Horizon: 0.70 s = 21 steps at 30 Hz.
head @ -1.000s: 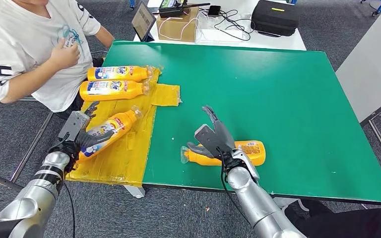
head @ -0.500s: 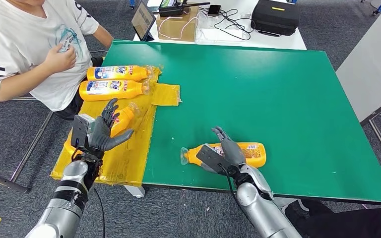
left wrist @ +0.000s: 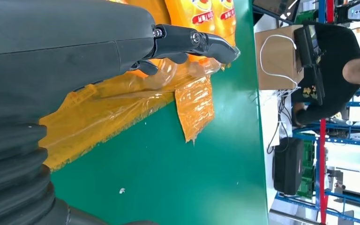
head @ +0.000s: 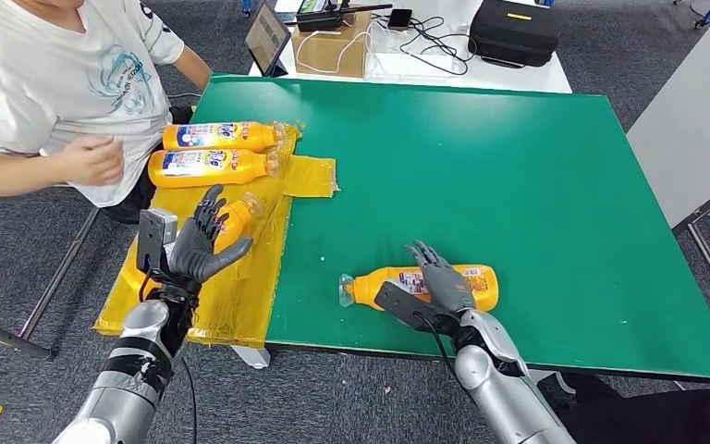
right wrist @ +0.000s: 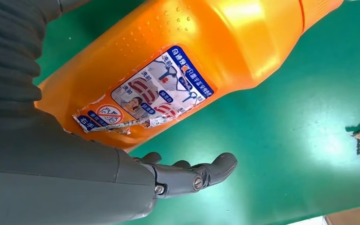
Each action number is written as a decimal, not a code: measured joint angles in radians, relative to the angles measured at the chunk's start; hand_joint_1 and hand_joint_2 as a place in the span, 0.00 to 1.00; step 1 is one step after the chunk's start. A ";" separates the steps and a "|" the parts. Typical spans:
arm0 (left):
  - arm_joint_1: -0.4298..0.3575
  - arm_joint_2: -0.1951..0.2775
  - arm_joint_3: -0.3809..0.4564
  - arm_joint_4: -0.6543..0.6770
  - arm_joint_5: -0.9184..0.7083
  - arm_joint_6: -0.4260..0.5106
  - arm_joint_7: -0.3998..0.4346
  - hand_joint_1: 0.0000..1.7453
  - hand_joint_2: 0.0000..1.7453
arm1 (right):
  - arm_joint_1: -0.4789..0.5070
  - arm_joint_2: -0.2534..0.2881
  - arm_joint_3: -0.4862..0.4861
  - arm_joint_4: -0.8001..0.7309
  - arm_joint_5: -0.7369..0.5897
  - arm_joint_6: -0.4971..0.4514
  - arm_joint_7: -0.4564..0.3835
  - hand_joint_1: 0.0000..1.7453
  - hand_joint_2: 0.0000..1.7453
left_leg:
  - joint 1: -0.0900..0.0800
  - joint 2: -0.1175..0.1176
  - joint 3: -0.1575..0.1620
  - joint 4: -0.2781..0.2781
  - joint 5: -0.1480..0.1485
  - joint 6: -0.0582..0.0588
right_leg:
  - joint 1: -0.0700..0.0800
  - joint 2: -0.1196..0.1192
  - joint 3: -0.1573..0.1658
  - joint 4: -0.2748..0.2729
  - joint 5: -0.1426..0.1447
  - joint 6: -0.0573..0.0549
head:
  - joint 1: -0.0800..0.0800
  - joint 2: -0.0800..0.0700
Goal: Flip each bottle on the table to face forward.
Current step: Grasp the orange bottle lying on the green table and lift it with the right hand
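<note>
The right hand (head: pixel 439 282) lies spread on an orange bottle (head: pixel 476 280) lying on the green table (head: pixel 518 166), not grasping it, while the left hand (head: pixel 199 242) hovers released above another bottle (head: pixel 238 215) on yellow plastic sheet (head: pixel 240 287).

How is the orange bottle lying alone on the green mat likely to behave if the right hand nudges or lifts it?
The orange bottle lies on its side on the green mat, so a nudge from the right hand would probably roll it. Its body looks like smooth, glossy plastic in the right wrist view, so it may slip. It likely stays rigid when lifted; its fill level cannot be judged.
</note>
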 joint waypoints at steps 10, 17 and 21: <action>0.000 0.002 -0.021 0.017 0.075 -0.067 0.035 0.00 1.00 | -0.052 -0.033 0.011 0.044 0.044 0.064 0.017 0.00 1.00 | 0.000 0.000 0.000 0.000 0.000 0.000 | 0.000 0.000 0.001 0.000 0.000 0.000 | 0.000 0.000; -0.001 0.008 -0.034 0.022 0.080 -0.070 0.036 0.00 1.00 | -0.078 -0.046 0.023 0.077 0.056 0.071 0.025 0.00 1.00 | 0.000 0.000 0.000 0.000 0.000 0.000 | 0.000 0.000 0.001 0.000 0.000 0.000 | 0.000 0.000; -0.001 0.012 -0.043 0.023 0.082 -0.077 0.041 0.00 1.00 | -0.084 -0.053 0.030 0.086 0.079 0.072 0.042 0.00 1.00 | 0.000 0.000 0.001 0.000 0.000 0.000 | 0.000 0.000 0.001 0.000 0.000 0.000 | 0.000 0.000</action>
